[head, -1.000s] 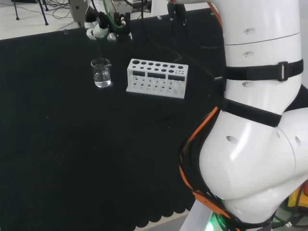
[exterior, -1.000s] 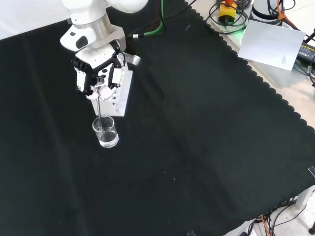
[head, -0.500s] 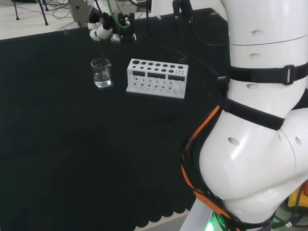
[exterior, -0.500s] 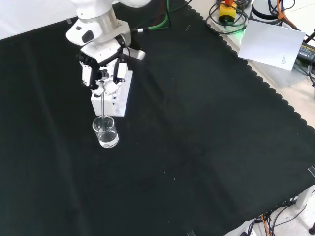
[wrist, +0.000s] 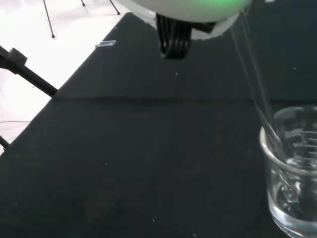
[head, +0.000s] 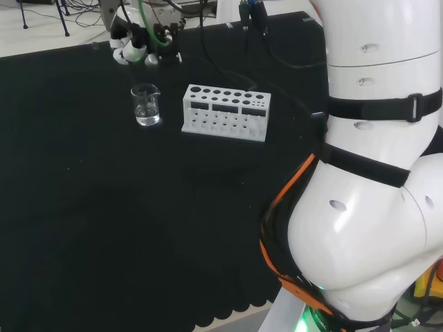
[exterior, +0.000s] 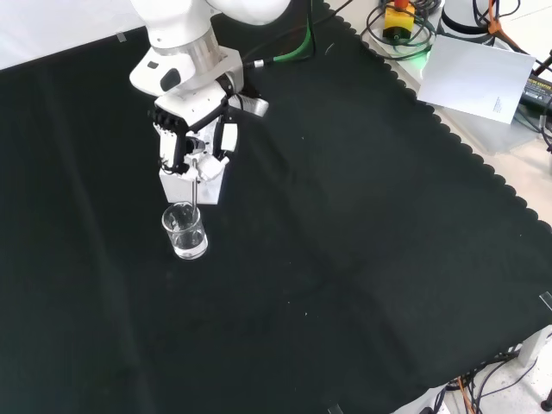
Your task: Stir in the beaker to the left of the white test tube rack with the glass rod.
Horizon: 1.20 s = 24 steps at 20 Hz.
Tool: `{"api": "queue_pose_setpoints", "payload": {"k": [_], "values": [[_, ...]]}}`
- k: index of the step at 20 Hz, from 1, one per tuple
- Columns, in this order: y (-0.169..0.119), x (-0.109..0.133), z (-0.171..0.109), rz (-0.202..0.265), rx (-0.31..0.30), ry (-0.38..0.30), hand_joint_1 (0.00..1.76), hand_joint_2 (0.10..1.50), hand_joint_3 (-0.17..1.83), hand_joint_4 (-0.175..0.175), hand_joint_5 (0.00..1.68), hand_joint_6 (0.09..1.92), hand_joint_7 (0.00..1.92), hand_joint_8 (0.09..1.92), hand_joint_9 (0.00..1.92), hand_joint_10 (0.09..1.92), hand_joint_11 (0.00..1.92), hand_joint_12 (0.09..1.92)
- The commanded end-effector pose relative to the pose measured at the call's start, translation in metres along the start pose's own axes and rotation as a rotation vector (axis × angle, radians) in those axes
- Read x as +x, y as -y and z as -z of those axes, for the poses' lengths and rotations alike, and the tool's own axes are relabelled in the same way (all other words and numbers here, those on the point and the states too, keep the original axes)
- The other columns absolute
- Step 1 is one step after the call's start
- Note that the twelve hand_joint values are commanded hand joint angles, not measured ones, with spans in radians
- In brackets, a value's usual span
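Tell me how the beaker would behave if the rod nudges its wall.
The beaker is small clear glass, probably light, so it might slide or tip. The liquid low inside should steady it a little. The glass rod, pinched in the hand, leans on its rim, so sideways pushes seem plausible.

Your arm (exterior: 185, 34) reaches in from the top of the front view, wrist pointing down; your hand (exterior: 194, 138) hangs with its fingers (exterior: 226, 138) curled in a pinch.

Hand (exterior: 195, 142) and glass rod (exterior: 194, 185) shifted.
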State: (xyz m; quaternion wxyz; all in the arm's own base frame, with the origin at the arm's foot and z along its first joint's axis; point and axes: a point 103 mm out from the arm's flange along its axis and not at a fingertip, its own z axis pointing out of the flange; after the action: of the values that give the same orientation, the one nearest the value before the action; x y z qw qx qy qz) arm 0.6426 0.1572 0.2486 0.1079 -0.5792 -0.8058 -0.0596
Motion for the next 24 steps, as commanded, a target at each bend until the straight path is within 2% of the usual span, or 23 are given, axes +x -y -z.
{"api": "queue_pose_setpoints", "payload": {"k": [1,6,10,15,19,24], "values": [[-0.02,0.011,-0.005,0.014,0.007,0.004,1.29,0.71,0.79,-0.175,1.0,0.93,1.11,1.31,1.62,1.0,1.68,0.86],[-0.023,-0.01,0.006,-0.009,-0.012,0.012,1.29,0.71,0.79,-0.175,1.0,0.93,1.11,1.31,1.62,1.01,1.67,0.86],[-0.017,-0.033,0.014,-0.041,-0.022,0.016,1.29,0.71,0.79,-0.175,1.0,0.93,1.11,1.31,1.62,1.01,1.67,0.86],[-0.008,-0.051,0.023,-0.063,-0.031,0.022,1.29,0.71,0.79,-0.175,1.0,0.93,1.11,1.31,1.62,1.01,1.67,0.86],[0.002,-0.052,0.024,-0.067,-0.027,0.021,1.29,0.71,0.79,-0.175,1.0,0.93,1.11,1.31,1.62,1.01,1.67,0.86],[0.01,-0.035,0.016,-0.047,-0.013,0.021,1.29,0.71,0.79,-0.175,1.0,0.93,1.11,1.31,1.62,1.01,1.67,0.86]]}}
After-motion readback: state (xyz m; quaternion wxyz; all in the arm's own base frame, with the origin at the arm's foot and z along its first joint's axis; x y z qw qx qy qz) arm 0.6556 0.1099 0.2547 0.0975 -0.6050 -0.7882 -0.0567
